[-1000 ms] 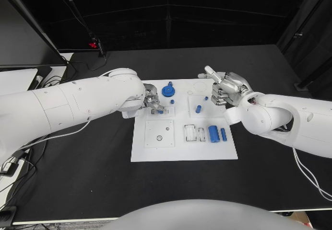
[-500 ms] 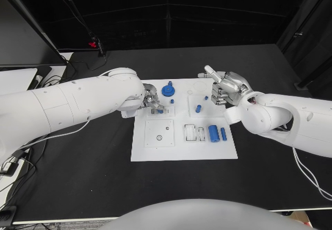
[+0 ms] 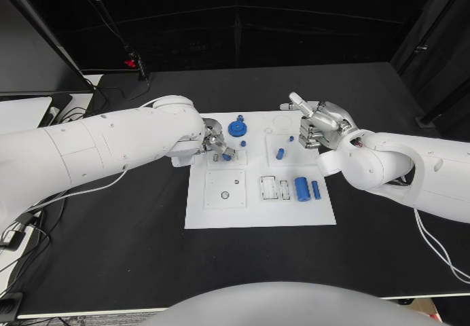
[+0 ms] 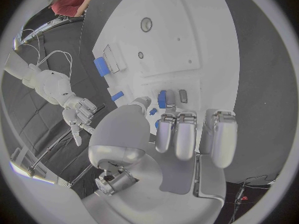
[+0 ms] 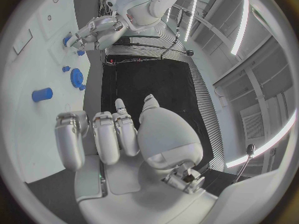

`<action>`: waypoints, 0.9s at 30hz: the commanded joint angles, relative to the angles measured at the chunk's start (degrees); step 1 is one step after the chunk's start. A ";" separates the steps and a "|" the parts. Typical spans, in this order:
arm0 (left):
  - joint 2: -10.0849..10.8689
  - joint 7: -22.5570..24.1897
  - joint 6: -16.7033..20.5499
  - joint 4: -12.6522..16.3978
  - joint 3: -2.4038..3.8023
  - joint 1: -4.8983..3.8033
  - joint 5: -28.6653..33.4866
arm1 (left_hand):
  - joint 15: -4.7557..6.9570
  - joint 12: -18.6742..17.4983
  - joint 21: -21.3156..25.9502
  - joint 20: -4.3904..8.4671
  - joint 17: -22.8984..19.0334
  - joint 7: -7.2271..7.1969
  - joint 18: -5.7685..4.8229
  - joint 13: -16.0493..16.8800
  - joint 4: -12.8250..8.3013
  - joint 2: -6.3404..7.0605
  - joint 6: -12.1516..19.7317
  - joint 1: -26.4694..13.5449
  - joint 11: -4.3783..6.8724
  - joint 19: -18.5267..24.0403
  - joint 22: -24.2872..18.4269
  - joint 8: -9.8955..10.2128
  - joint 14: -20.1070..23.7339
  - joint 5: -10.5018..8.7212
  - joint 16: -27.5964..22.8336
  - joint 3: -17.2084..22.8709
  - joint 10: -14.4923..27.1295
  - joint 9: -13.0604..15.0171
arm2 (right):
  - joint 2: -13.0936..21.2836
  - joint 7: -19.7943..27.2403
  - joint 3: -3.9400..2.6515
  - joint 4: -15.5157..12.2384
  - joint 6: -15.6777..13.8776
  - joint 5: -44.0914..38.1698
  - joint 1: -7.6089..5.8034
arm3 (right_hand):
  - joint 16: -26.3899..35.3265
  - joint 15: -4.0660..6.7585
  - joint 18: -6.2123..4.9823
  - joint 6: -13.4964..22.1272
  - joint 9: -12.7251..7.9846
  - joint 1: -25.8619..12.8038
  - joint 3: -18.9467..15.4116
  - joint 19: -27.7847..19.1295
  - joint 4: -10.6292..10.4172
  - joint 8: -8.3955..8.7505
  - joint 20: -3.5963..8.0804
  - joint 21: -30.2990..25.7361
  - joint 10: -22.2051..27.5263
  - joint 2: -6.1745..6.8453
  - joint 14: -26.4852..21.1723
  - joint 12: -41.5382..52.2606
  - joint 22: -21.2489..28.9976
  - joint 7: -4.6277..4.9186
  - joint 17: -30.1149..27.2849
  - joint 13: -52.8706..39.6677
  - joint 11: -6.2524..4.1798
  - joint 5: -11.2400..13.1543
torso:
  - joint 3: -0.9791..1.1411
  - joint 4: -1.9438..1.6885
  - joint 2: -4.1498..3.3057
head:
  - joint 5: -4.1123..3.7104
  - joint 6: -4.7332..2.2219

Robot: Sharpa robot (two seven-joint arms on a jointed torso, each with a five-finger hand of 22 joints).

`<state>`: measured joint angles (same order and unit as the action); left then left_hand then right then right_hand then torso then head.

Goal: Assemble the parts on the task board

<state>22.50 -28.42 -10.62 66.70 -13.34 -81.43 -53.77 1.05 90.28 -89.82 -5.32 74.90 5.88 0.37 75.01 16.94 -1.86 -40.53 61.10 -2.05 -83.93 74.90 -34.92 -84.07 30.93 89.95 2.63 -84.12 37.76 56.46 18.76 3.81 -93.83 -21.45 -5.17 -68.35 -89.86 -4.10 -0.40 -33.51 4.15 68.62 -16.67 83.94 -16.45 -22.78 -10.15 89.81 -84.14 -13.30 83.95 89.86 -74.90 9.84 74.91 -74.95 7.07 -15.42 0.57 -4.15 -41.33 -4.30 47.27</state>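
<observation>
- The board (image 3: 257,204) lay in the middle of the black table (image 3: 117,244), and it sat in the same place as in the earlier frames.
- The left hand (image 3: 215,144) was at the board's upper left part, fingers down on a small blue part (image 3: 226,157) there. Compared with a second before, the hand had barely shifted; the part showed a touch more clearly beneath the fingers.
- In the left wrist view the fingers (image 4: 176,134) were curled in just beside that blue part (image 4: 162,98) and a small grey piece (image 4: 183,95). I could not tell whether the hand gripped the part or only touched it.
- The right hand (image 3: 321,125) hung over the board's upper right corner, fingers curled in and holding nothing; its pose matched the earlier frames.
- The blue gear (image 3: 238,128) stood near the board's top edge, between the two hands.
- A short blue peg (image 3: 281,154) lay near the right hand.
- A blue cylinder (image 3: 303,189) and a thin blue pin (image 3: 316,189) lay side by side at the board's right side, unmoved.
</observation>
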 commanded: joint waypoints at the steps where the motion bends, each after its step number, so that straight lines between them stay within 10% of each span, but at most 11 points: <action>1: -0.09 -0.27 -0.35 -0.01 -0.23 0.34 -0.41 | -0.41 -0.28 -0.18 -0.56 15.10 0.13 -0.37 14.99 -0.07 0.16 0.22 -1.33 -0.41 -6.07 15.10 0.41 -5.93 -0.77 0.05 -0.83 -5.88 -1.11 | 0.01 0.33 -0.02 -0.21 0.18 0.00 -0.07 | -0.14 0.01 0.40 0.25 0.07 -0.10 -0.13 6.06 -0.24 -0.30 -0.27 0.19 -5.86 -0.66 6.05 0.14 -15.10 1.46 15.09 -15.05 0.07 0.12 | 0.01 -0.06 -0.03 | 0.01 0.04; 27: -0.26 -0.11 0.89 -0.03 -0.23 0.37 -0.41 | -0.02 -0.28 -0.18 -0.46 15.10 -0.89 -0.37 14.99 -0.11 -1.54 -1.54 -4.84 0.44 -6.07 15.10 -3.91 -5.93 -2.68 0.05 -3.39 -5.88 2.97 | -0.03 0.11 -0.02 -0.14 0.17 0.00 -0.07 | -0.14 0.01 0.40 0.25 0.07 -0.12 -0.14 6.06 -0.24 -0.33 -0.27 0.19 -5.86 -0.68 6.05 0.14 -15.10 1.46 15.09 -15.05 0.07 0.11 | 0.00 -0.04 0.02 | -0.19 0.22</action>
<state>22.29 -28.31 -9.76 66.64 -13.51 -81.10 -53.90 0.85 90.28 -89.82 -5.73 74.91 5.16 0.37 75.01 16.79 -3.41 -41.89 56.88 -2.04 -83.93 74.90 -38.66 -83.87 28.46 89.95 -0.49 -84.12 40.50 56.47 18.66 3.81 -93.84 -21.46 -5.17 -68.35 -89.86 -4.09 -0.40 -33.51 4.14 68.62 -16.67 83.94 -16.45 -22.78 -10.15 89.81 -84.14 -13.29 83.95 89.86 -74.90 9.85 74.91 -74.95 7.07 -15.42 0.57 -4.22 -41.34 -4.42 47.48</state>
